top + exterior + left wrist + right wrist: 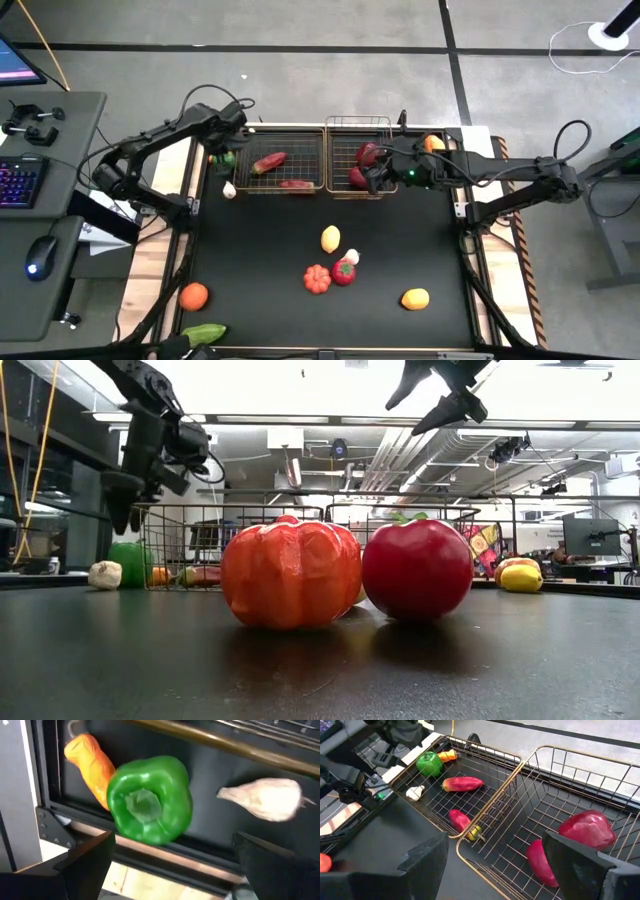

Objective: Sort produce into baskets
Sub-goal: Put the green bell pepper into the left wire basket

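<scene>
Roughly a third sorted: left basket (285, 186) holds two red pieces, right basket (345, 190) two dark red ones. Loose on the tabletop (400, 250): lemon (330, 238), tomato (317, 279), apple (344, 271), plus others. Left claw (170, 865), spread and empty, hangs over the green pepper (149, 799) just outside the left basket, garlic (267, 799) beside. Right claw (520, 865), spread, empty, sits above the right basket.
</scene>
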You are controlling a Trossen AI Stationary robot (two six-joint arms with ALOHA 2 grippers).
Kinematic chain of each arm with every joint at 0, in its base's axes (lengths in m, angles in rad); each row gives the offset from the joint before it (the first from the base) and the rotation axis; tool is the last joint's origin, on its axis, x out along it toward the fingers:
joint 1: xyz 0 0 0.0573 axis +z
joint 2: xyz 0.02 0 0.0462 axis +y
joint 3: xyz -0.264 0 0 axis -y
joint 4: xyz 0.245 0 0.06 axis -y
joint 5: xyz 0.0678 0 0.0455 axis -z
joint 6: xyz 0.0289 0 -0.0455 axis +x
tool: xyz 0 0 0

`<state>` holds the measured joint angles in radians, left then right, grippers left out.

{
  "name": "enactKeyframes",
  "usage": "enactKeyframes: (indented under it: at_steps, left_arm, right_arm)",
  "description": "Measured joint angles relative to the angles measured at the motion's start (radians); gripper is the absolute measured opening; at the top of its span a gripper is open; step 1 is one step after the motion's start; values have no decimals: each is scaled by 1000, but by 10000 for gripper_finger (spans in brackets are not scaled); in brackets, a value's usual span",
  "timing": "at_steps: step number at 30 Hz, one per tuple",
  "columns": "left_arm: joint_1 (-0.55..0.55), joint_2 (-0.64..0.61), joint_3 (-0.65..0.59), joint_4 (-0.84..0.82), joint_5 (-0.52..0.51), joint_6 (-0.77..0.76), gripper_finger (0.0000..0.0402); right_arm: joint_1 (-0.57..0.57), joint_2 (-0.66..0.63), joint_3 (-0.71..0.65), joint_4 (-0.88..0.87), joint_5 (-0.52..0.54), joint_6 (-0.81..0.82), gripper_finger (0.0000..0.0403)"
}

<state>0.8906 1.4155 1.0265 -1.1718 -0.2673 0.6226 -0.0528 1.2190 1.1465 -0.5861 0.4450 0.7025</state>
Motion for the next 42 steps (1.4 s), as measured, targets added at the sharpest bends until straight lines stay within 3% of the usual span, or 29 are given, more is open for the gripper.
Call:
enactKeyframes:
  at_steps: [7,17,24,31,34,39,42]
  left_arm:
    - [17,1,-50,130,-14,-1,390]
    - [34,60,-51,123,16,17,390]
    - [25,173,-49,127,-38,-4,390]
    - [25,190,-48,131,-44,-10,388]
    - [25,183,-49,133,-49,-10,363]
    - [25,163,-50,124,-63,-27,257]
    - [25,143,-52,125,-71,-41,248]
  right_arm:
    - [0,0,0,0,0,11,314]
    - [0,0,0,0,-2,55,314]
    - [3,0,0,0,-8,84,314]
    - [3,0,0,0,-10,84,314]
    - [3,0,0,0,-10,84,314]
    - [3,0,0,0,-10,82,314]
    - [3,0,0,0,-8,77,314]
